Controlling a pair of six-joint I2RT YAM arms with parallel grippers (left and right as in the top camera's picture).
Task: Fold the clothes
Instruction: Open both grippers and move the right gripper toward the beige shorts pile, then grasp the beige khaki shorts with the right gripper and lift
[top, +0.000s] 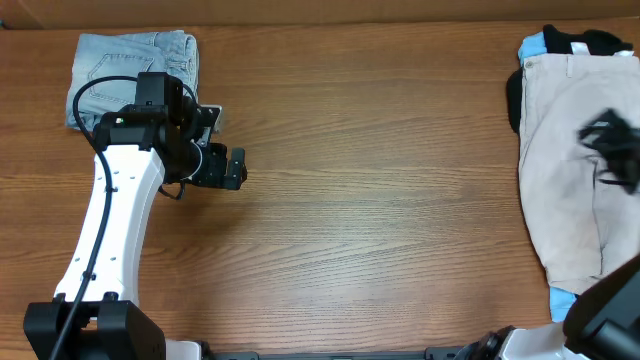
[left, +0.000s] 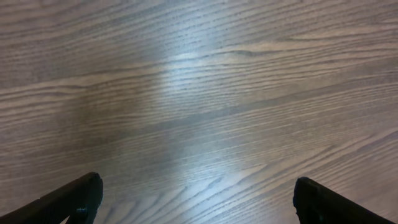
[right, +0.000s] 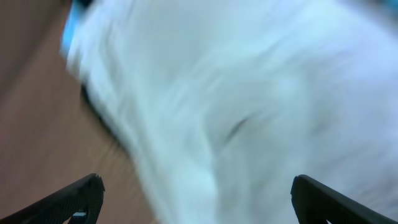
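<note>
The folded light-blue denim shorts (top: 120, 58) lie at the far left corner of the wooden table (top: 380, 190). Just beside them, the left gripper (left: 198, 199) hangs over bare wood, jaws spread wide and empty. At the right edge, the beige khaki shorts (top: 565, 180) lie over a black garment (top: 590, 42) and a pale-blue garment (top: 533, 47). The right gripper (right: 198, 199), blurred, is above the khaki shorts with its jaws spread, grasping nothing.

Open tabletop (top: 380, 200) between denim shorts (top: 120, 55) and khaki pile (top: 565, 190)
</note>
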